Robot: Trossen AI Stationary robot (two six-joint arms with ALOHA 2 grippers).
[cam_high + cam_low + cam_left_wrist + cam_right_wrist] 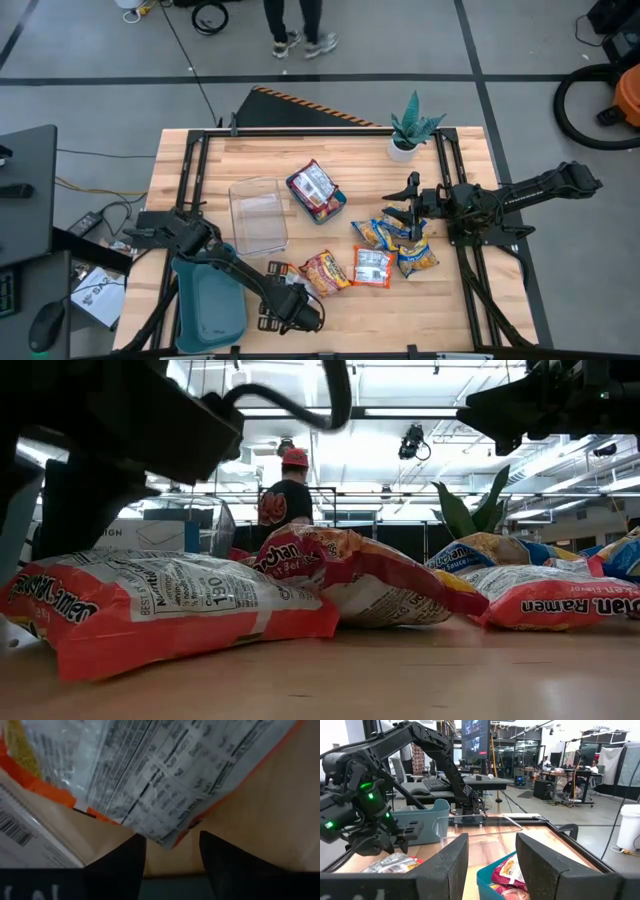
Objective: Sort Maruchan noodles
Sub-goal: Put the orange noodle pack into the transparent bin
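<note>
Left gripper: low over the near edge of the table [300,315], fingers parted with a gap between them [125,865], holding nothing

Packet at the left gripper: an orange-edged Maruchan packet [165,775] lies label-side toward the wrist camera, its corner just ahead of the gap between the fingers; whether the fingers touch it cannot be told

Same packet from above: orange packet [325,272] flat on the wood, just beyond the left gripper, toward the table's middle

Red-and-white packet: [372,266] flat on the table beside the orange one, on the side toward the right arm

Right gripper: raised above the table on the right side [412,207], fingers spread apart [540,865], empty

Packets under the right gripper: a cluster of yellow-and-blue packets [400,243] lies on the table just below and in front of it, overlapping one another

Small teal tray: [338,208] near the table's middle, with red-and-white packets [312,187] piled inside, between the two arms and nearer the right gripper

Clear bin: [258,215] stands beside the small teal tray, toward the left arm

Large teal tray: [208,300] at the near left corner, partly under the left arm

Low view: orange packet close to the camera, red packet behind it

Potted plant: [412,128] at the far edge of the table

Person: stands beyond the table [288,495]
</note>
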